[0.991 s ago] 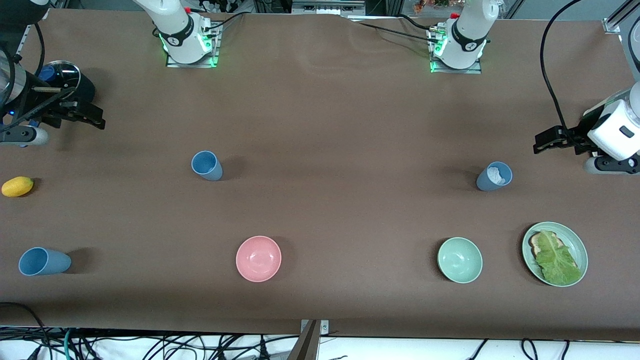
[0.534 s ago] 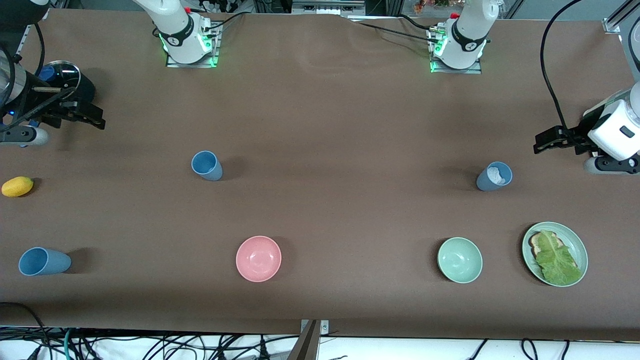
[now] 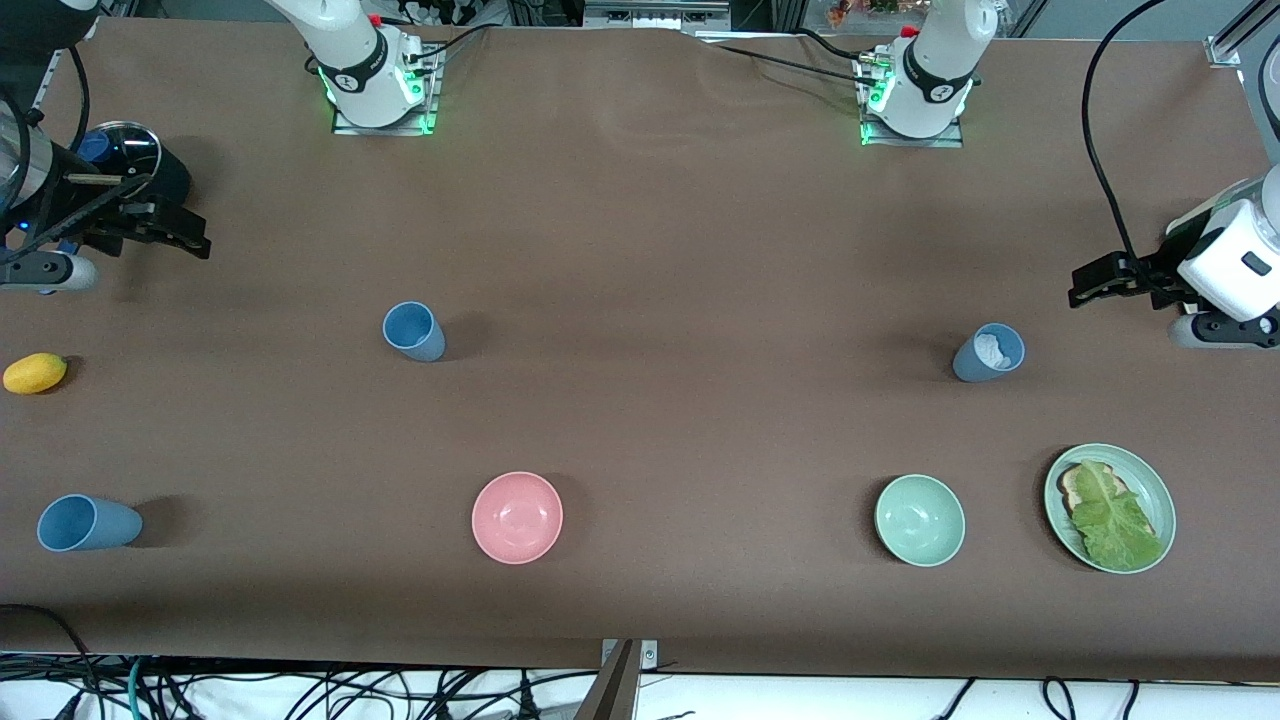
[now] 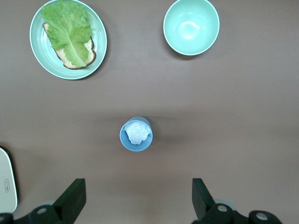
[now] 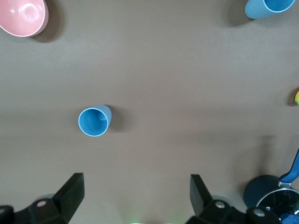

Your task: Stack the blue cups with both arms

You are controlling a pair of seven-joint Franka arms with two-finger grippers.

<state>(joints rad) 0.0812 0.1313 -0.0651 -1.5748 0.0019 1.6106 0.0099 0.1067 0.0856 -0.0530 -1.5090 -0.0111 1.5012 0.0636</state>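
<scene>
Three blue cups are on the brown table. One (image 3: 413, 331) stands toward the right arm's end and also shows in the right wrist view (image 5: 95, 121). A second (image 3: 88, 523) is nearer the front camera at that same end. A third (image 3: 988, 352), with a white crumpled lump inside, stands toward the left arm's end and shows in the left wrist view (image 4: 136, 134). My left gripper (image 3: 1085, 283) is open and empty over the table beside the third cup. My right gripper (image 3: 185, 238) is open and empty over the right arm's end of the table.
A pink bowl (image 3: 517, 517) and a pale green bowl (image 3: 920, 520) sit near the front edge. A green plate (image 3: 1052, 497) with bread and lettuce lies beside the green bowl. A yellow lemon (image 3: 35, 372) and a dark round object (image 3: 130, 155) are at the right arm's end.
</scene>
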